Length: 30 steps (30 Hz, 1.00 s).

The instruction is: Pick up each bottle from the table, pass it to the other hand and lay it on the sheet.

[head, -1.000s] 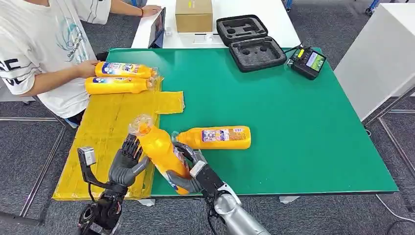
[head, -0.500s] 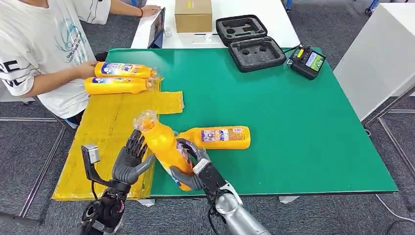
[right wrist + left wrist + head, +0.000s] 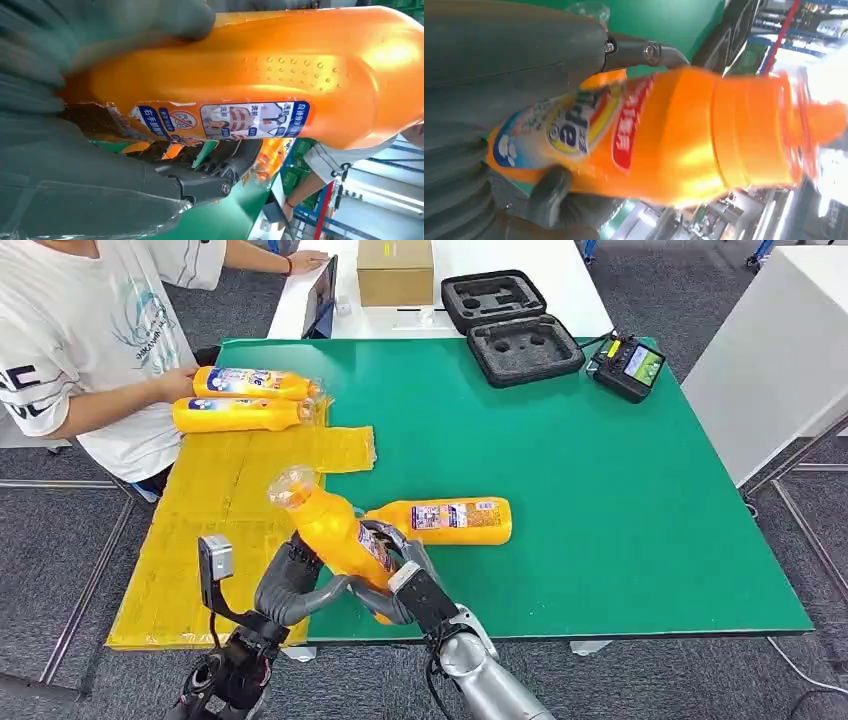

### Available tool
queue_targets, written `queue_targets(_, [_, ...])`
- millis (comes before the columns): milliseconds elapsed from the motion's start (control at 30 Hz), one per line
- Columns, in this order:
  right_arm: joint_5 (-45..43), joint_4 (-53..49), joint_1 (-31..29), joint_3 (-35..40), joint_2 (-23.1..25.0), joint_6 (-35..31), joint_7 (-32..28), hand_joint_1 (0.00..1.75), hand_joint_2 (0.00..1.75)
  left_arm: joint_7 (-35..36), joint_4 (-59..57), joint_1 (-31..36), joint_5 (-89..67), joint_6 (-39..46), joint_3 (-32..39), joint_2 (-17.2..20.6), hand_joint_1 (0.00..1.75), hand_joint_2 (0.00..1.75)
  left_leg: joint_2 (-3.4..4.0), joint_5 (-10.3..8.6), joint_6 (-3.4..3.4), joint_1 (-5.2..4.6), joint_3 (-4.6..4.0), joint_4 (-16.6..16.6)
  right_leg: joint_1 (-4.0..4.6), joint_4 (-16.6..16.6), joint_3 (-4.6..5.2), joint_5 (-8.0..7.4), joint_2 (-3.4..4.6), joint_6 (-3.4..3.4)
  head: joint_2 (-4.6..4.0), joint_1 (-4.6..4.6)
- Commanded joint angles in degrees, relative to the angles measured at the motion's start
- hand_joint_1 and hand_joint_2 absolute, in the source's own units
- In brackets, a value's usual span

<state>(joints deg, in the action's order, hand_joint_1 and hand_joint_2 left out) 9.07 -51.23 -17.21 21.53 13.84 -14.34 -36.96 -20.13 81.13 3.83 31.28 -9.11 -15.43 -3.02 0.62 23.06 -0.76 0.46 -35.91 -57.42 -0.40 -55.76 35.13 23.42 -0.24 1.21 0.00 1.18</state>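
1. Here I see a green-topped table (image 3: 600, 480) on a grey carpeted floor (image 3: 50, 540); a yellow sheet (image 3: 210, 510) covers the table's left strip, with one flap reaching onto the green.
2. A white table (image 3: 520, 260) butts against the far edge; on it stand a cardboard box (image 3: 396, 270) and a tablet (image 3: 322, 295) propped upright; another white surface (image 3: 780, 350) stands off to the right.
3. At the far right of the green top lies a handheld controller (image 3: 628, 365) with a lit screen; an open black foam-lined case (image 3: 510, 325) straddles the two tables, and its cut-outs hold nothing that I can make out.
4. A person in a white T-shirt (image 3: 80, 340) sits at the far left; one hand (image 3: 180, 383) rests on two orange bottles (image 3: 245, 398) lying side by side on the far end of the sheet.
5. A third orange bottle (image 3: 445, 521) lies on its side on the green, just behind my hands.
6. The held bottle (image 3: 335, 535) is tilted over the near edge, cap toward the sheet; my right hand (image 3: 395, 585) is wrapped around its lower body, and my left hand (image 3: 295, 575) has its fingers curled against it from the other side; both are gripping.
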Motion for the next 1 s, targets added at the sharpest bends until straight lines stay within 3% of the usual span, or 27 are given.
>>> queue_targets(33, [-0.3,5.0,-2.9,-1.4,0.6,-0.5,0.1,1.75,1.75,0.2,-0.4,0.4,0.0,0.0,-2.1,1.1,0.0,1.75,-0.03,0.14,0.03,0.01,0.33,0.0,0.0,0.0,-0.31,0.13,0.04,-0.04,0.0,-0.02])
queue_targets(300, [1.1,8.0,-4.6,-2.6,1.1,-4.0,1.6,1.75,1.75,1.0,1.6,0.9,-1.0,0.2,-5.1,1.7,0.0,1.75,-0.06,0.07,0.01,0.0,0.19,0.0,-0.01,0.0,-0.19,0.08,-0.01,-0.01,0.0,-0.02])
queue_targets(667, [11.4,13.5,-5.3,9.4,5.7,-2.6,4.6,1.75,1.75,2.6,-11.7,11.1,-3.1,3.8,-8.7,-1.4,0.0,1.75,-0.2,0.01,0.03,0.03,0.16,0.0,0.03,0.0,-0.17,0.08,-0.16,-0.03,0.0,0.0])
queue_targets(1000, [13.5,18.5,-6.9,13.8,6.2,-0.2,5.8,1.75,1.75,2.3,-13.5,10.5,-0.5,6.4,-7.2,-1.7,0.0,1.75,-0.13,0.13,0.06,0.05,0.42,0.1,0.04,0.1,-0.43,0.19,-0.12,-0.05,0.0,-0.02])
